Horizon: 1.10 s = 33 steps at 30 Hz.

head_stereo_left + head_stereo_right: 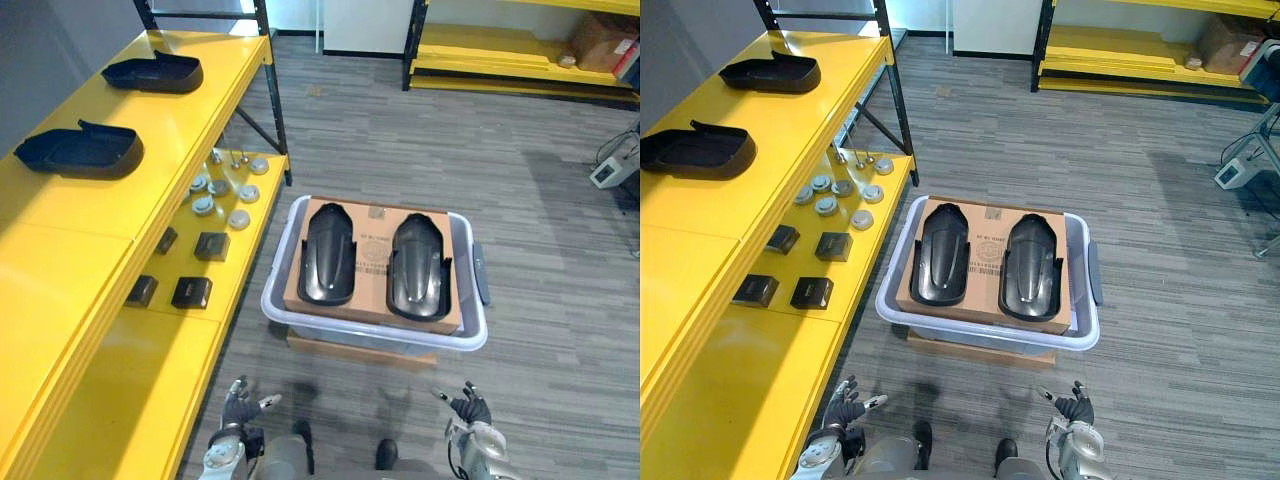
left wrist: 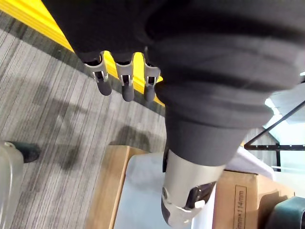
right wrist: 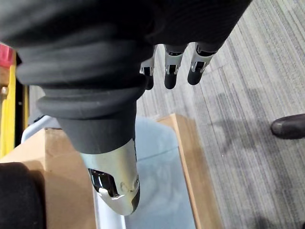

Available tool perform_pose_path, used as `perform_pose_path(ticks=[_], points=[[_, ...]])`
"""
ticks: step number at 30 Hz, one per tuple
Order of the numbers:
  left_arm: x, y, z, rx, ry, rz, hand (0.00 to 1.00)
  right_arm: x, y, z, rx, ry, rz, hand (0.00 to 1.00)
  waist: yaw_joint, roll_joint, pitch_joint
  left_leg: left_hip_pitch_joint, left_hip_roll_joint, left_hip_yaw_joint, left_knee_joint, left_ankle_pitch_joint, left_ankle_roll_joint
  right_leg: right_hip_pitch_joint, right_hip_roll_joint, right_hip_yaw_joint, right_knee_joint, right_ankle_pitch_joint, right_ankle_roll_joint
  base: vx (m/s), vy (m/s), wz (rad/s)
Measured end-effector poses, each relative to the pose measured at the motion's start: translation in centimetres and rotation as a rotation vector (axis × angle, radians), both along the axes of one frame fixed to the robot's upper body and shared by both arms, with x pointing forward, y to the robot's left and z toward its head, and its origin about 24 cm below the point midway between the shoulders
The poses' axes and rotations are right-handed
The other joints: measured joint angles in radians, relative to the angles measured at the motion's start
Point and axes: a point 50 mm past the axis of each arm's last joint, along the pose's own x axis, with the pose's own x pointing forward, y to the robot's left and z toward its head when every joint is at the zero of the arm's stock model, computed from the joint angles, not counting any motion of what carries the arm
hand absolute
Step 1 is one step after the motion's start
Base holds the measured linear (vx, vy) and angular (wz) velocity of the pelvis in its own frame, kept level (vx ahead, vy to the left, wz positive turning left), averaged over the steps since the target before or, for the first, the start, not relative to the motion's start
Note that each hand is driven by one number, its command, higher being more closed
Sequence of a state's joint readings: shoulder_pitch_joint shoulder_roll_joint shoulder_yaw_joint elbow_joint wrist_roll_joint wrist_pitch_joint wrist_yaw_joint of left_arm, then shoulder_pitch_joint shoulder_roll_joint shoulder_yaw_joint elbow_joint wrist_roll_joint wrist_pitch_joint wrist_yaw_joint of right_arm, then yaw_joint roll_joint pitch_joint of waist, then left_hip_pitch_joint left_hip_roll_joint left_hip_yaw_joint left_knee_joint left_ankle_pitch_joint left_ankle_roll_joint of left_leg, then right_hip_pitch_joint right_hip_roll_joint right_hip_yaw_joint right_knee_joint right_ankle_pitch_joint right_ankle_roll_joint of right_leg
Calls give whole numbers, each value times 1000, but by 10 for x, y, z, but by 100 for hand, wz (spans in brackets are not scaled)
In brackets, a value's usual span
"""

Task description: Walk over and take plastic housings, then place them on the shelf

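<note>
The yellow shelf [image 1: 70, 225] runs down the left side of the frame, and the grey carpet floor [image 1: 420, 130] covers the rest. A second shelf [image 1: 520, 62], also yellow, crosses the upper right, with a brown carton [image 1: 600, 40] on it.

At the centre stands a translucent plastic bin [image 1: 274, 305] on a wooden board [image 1: 360, 352]. A cardboard box sits in the bin. On it rest two black plastic housings, side by side and lengthwise, close but not touching: the left housing [image 1: 327, 255] and the right housing [image 1: 418, 268]. Between them the cardboard bears a round printed mark and a small label, both too small to read.

Two more black housings lie on the yellow shelf's top level at the upper left, well apart: the nearer housing [image 1: 80, 152] and the farther housing [image 1: 153, 73]. On the lower level, left of the bin, lie four small black boxes [image 1: 211, 246] and, above them in the frame, a cluster of round pale caps [image 1: 205, 205].

At the bottom edge, the left robot hand [image 1: 240, 405] shows left of centre and the right robot hand [image 1: 468, 408] right of centre, both below the bin and apart from it. Each has its fingers loose and spread, holding and touching nothing. In the wrist views the fingers [image 2: 126, 83] of the left and the fingers [image 3: 170, 71] of the right hang straight over the carpet.
</note>
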State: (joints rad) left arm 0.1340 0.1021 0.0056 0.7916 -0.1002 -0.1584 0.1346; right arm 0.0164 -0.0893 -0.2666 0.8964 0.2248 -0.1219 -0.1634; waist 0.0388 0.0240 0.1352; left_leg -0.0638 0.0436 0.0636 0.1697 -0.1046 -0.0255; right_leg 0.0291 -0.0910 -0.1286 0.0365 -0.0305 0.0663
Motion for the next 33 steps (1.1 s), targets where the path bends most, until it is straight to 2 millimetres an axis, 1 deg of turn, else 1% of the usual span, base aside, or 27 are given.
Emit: perform_pose_path(ticks=[2,4,5,6,8,9,10,11,12,13,15,16,18,19,21,24,26,27,29,31,33], points=[[-1,-1,-1,3,5,-10,0,-3,-12,2,-17,-1,-61,0,-3,-4,-3,14,-4,11,-33,12,4,-5,0,15,-4,1,1,11,-8,-17],[-3,0,-1,5,10,-11,0,-3,-34,11,-56,-29,-124,0,-5,-8,-8,23,-10,22,-69,27,4,-18,0,27,-6,3,3,8,5,-18],[-3,0,-1,5,10,-11,0,-1,-41,14,-73,-41,-142,0,-11,-8,-8,24,-10,22,-76,30,5,-18,-1,28,-6,4,4,13,-2,-5],[-3,1,-1,8,11,-13,0,2,-51,21,-97,-68,-171,0,-23,-10,-9,28,-12,24,-90,37,6,-20,-1,32,-7,5,5,14,4,-7],[-5,3,-1,21,18,-31,0,18,-74,49,-164,-193,-225,0,-26,-12,-15,31,-13,41,-116,46,10,-37,0,52,-10,12,5,1,12,-24],[-7,3,-2,22,23,-32,0,23,-78,56,-185,-227,-227,0,-27,-12,-18,31,-13,45,-122,49,10,-39,1,56,-16,17,4,8,15,-28],[-10,3,-3,22,31,-34,0,31,-85,72,-223,-293,-238,0,-28,-12,-26,31,-15,50,-132,52,13,-40,1,64,-31,26,6,21,13,-16],[-12,3,-3,20,35,-35,0,36,-89,82,-250,-342,-242,0,-28,-12,-28,31,-17,51,-136,54,14,-39,0,67,-39,30,7,14,16,-13],[-15,2,-4,15,42,-40,0,45,-89,95,-274,-401,-246,0,-28,-12,-29,32,-18,51,-136,54,15,-39,0,69,-41,31,7,5,13,-5],[-16,2,-5,12,46,-47,0,49,-89,101,-282,-427,-248,0,-28,-12,-29,32,-18,51,-136,54,15,-38,-1,70,-41,31,7,0,0,0],[-20,-3,-7,3,58,-69,0,67,-85,121,-307,-514,-232,0,-26,-12,-29,32,-20,47,-138,58,18,-38,-2,67,-41,32,6,-22,5,4],[-21,-3,-7,1,61,-70,0,72,-83,126,-316,-532,-225,0,-26,-12,-29,32,-21,46,-140,61,18,-38,-2,66,-41,32,6,-38,-3,8],[-26,-5,-9,-2,75,-74,0,90,-75,141,-357,-587,-182,0,-25,-12,-29,38,-24,30,-172,85,19,-40,-3,52,-42,37,4,-51,-16,15],[-27,-5,-9,-3,78,-75,0,95,-72,144,-366,-596,-168,0,-25,-12,-29,38,-24,27,-178,92,17,-41,-3,50,-42,39,4,-66,-20,12],[-32,-9,-11,-9,90,-92,0,115,-57,156,-389,-629,-97,0,-23,-11,-29,37,-25,20,-208,117,18,-54,-2,46,-43,49,3,-84,-15,7],[-30,-12,-10,-11,84,-99,0,135,-40,164,-407,-640,-13,0,-20,-11,-29,35,-27,16,-228,136,19,-64,-2,44,-43,58,3,-120,-5,4],[-29,-13,-10,-16,80,-98,0,155,-28,168,-410,-632,41,0,-17,-9,-24,18,-31,3,-248,158,19,-89,-5,37,-44,70,6,-124,9,10],[-28,-14,-10,-19,77,-97,0,159,-28,168,-410,-622,46,0,-17,-8,-19,15,-33,-4,-254,164,20,-91,-6,33,-45,73,6,-129,16,24],[-24,-20,-9,-36,60,-103,0,170,-33,170,-414,-576,43,0,-13,0,7,-9,-41,-34,-263,179,16,-110,-14,9,-48,81,7,-105,27,32],[-14,-24,-6,-39,29,-122,0,178,-42,174,-431,-538,25,0,10,10,39,-39,-45,-40,-263,192,18,-128,-18,3,-52,94,10,-95,41,17],[-9,-27,-3,-41,7,-112,0,189,-42,181,-414,-525,15,0,15,19,67,-75,-49,-55,-263,212,23,-156,-21,-10,-59,108,9,-65,26,15]])
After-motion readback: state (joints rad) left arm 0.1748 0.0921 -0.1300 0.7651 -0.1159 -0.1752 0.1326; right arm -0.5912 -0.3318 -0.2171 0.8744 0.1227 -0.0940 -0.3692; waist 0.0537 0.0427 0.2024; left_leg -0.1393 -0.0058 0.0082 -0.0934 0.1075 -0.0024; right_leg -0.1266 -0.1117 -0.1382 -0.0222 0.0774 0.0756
